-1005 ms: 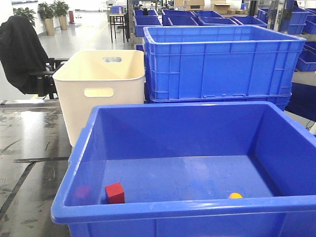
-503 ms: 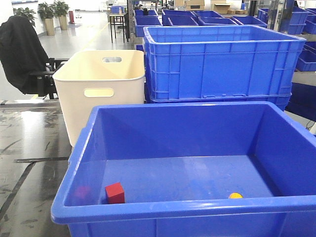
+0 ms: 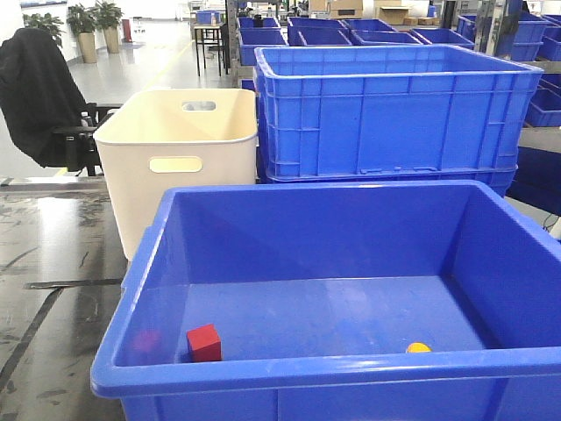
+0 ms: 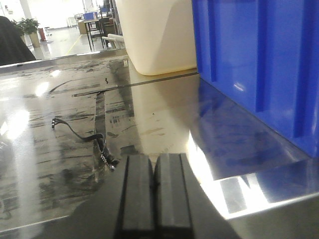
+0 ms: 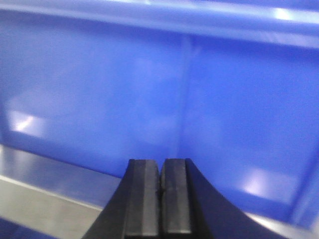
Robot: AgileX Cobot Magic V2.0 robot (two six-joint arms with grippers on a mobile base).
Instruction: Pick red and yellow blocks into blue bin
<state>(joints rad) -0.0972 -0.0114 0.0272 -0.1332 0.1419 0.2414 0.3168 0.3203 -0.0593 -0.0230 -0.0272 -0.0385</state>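
The blue bin (image 3: 263,373) fills the lower front view. A small red cube (image 3: 203,343) rests on its floor near the front left corner. A sliver of a round yellow object (image 3: 418,347) peeks over the front rim at the right. My left gripper (image 4: 155,160) is shut with nothing in it, low over the glossy table, with the bin's outer wall (image 4: 259,64) to its right. My right gripper (image 5: 160,164) is shut and empty too, facing a smooth blue wall (image 5: 149,99) close up. Neither gripper shows in the front view.
A cream tub (image 3: 175,153) with handle slots stands behind the bin at the left. A taller ribbed blue crate (image 3: 394,110) stands behind at the right. A black cable (image 4: 89,139) lies on the table ahead of the left gripper. A chair with a black jacket (image 3: 35,92) is far left.
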